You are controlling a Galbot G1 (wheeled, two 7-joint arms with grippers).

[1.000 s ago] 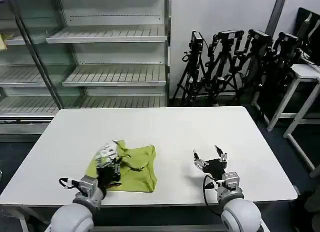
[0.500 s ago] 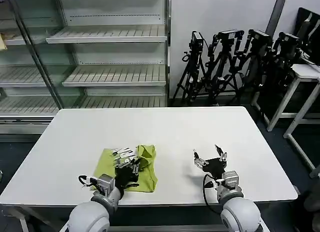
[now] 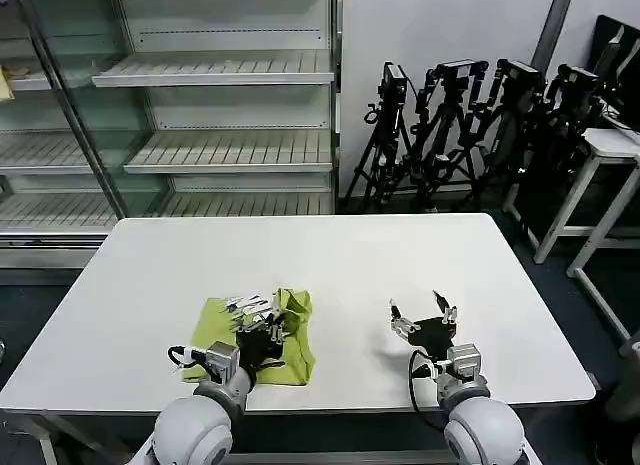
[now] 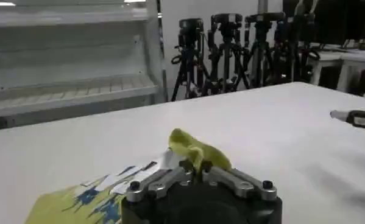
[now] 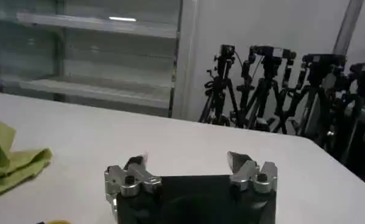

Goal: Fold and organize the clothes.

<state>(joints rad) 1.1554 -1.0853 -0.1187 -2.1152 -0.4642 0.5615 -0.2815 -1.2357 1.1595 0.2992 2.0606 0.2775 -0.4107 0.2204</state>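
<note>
Lime-green T-shirt point(image 3: 290, 350) lies bunched on the white tabletop point(image 3: 350, 260), near its front edge. Left pincer point(image 4: 194, 168) is clamped on a raised fold of it. Right pincer point(image 3: 424, 316) hovers well apart to the side, fingers spread.

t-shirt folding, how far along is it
Done: the green t-shirt is already doubled into a compact but rumpled pad on the white table. In hand: the left gripper pinches a raised fold above it. The right gripper waits open, apart. Left: lay that fold flat and tidy the bundle.
</note>
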